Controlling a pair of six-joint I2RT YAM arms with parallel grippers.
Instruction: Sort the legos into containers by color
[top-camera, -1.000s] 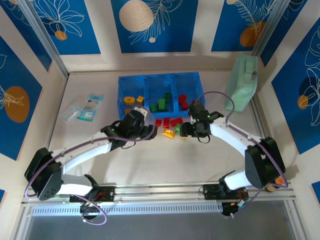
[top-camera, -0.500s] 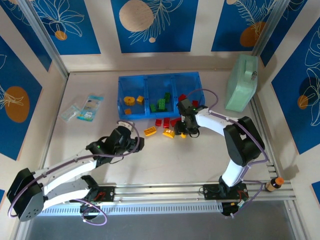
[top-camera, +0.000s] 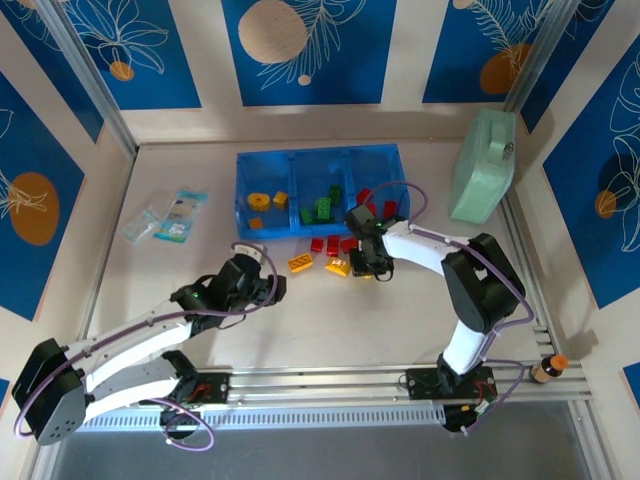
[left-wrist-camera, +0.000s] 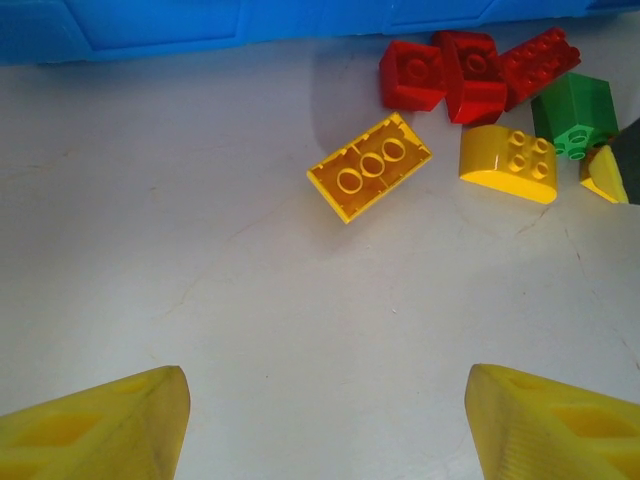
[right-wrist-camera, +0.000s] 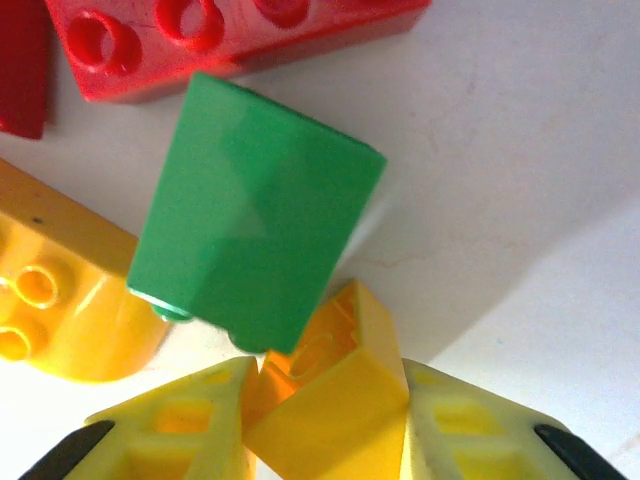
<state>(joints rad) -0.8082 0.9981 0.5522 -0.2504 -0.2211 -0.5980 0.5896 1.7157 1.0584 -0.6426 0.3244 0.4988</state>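
Now the right gripper (right-wrist-camera: 325, 400) is pinching a yellow wedge brick (right-wrist-camera: 335, 345), lower centre, by its flat sides. It is likely light, rigid, slick. The left gripper (left-wrist-camera: 325, 390) is gaping, empty.

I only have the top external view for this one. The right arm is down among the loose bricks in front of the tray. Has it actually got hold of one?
Observer: It looks so. In the right wrist view, the right fingers press against both sides of a yellow wedge brick.
Operator: And the left arm, is it carrying anything?
Observer: No. In the left wrist view, the left fingers are spread wide with nothing between them.
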